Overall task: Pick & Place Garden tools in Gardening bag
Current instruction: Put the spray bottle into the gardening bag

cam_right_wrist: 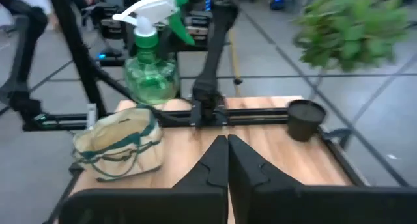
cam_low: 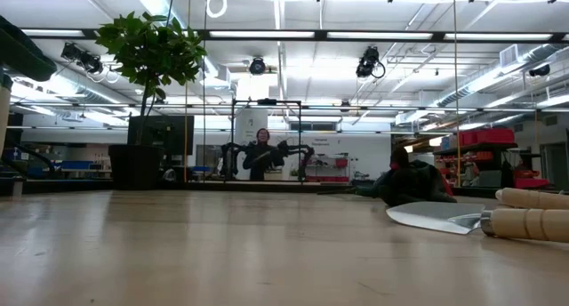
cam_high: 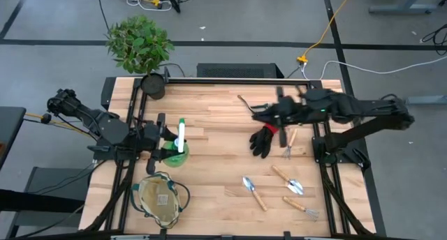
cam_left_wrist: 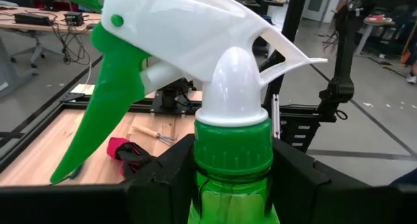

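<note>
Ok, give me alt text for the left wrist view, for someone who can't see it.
The left gripper is shut on the neck of the green spray bottle, whose white nozzle and green trigger fill the picture. Beyond it on the wooden table lie the black glove with red cuff and a wooden-handled tool.

Left gripper (cam_high: pixel 170 144) at table's left side, fingers (cam_left_wrist: pixel 163 178) clamped either side of a bottle neck; right arm extended over the table's right-centre, its gripper (cam_high: pixel 260 113) with fingers (cam_right_wrist: pixel 225 162) pressed together, empty.
</note>
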You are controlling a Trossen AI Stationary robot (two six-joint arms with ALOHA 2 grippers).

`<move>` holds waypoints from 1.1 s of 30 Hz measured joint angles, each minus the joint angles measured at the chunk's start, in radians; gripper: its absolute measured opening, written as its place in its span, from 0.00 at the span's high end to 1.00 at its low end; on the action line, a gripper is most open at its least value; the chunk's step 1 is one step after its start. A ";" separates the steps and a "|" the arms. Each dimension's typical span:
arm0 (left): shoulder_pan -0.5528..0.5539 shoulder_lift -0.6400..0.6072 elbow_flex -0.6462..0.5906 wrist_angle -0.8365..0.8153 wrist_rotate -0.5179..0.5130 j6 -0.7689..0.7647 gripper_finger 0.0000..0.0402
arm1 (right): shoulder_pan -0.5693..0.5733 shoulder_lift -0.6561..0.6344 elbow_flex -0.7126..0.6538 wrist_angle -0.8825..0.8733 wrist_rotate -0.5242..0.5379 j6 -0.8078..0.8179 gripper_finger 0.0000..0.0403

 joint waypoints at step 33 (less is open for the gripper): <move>0.000 0.000 0.000 0.003 -0.009 -0.007 0.59 | 0.001 -0.268 -0.231 0.017 -0.053 -0.060 0.97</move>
